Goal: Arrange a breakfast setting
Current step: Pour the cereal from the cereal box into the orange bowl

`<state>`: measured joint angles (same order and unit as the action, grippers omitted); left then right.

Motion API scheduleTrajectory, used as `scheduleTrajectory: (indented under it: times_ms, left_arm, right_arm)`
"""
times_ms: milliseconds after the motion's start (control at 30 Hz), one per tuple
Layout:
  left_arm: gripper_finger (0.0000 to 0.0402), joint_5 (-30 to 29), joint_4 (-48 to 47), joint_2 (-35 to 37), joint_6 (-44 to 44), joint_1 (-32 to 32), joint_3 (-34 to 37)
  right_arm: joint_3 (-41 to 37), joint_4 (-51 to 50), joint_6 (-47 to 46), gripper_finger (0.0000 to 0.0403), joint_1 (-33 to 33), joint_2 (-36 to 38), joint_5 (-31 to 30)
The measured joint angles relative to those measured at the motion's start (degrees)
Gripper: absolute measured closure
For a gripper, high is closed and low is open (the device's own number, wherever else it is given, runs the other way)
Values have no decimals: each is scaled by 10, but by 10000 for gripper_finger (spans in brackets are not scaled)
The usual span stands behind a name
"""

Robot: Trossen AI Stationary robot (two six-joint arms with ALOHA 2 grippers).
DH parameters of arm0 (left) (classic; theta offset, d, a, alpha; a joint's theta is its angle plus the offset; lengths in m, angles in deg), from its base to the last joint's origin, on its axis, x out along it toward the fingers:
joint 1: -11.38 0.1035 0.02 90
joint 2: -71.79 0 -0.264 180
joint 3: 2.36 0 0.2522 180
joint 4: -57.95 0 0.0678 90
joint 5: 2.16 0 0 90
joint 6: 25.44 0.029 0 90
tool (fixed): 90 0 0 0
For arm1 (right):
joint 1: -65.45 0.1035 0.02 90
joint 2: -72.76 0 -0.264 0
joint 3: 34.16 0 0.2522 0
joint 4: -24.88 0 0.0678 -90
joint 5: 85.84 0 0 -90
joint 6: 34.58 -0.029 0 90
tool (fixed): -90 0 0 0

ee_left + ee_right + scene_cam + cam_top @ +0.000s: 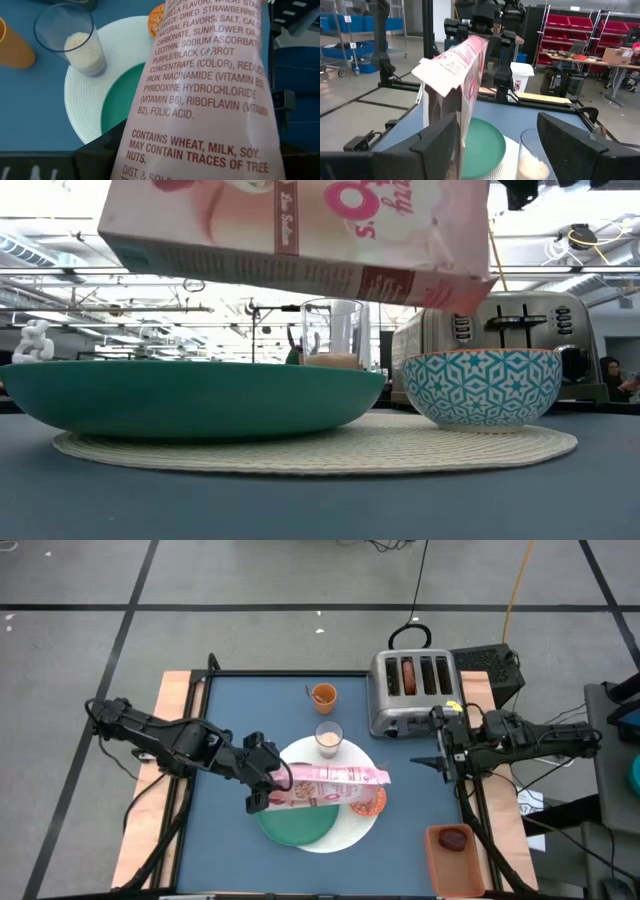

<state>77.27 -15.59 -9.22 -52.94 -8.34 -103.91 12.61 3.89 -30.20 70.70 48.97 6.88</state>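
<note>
While the left claw (262, 790) pinches the pink cardboard cereal box (330, 780), tipped level above the small orange patterned bowl (368, 802), seemingly for pouring; right claw (447, 762) waits spread near the desk (230, 720) edge.

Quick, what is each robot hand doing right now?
Left gripper: closed on the pink cereal box, held over the green round plate.
Right gripper: open, holding nothing.
</note>
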Motion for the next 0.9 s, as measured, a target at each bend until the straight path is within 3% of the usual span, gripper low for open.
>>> scheduleTrajectory:
  times_ms: [333,900]
  left_arm:
    - [183,-29,0,0,-8,-18,0]
    - [183,-61,1,0,-29,-48,0]
  right_arm:
    - [0,-88,-55,133,0,58,-71]
    - [0,-197,-165,133,1,27,-70]
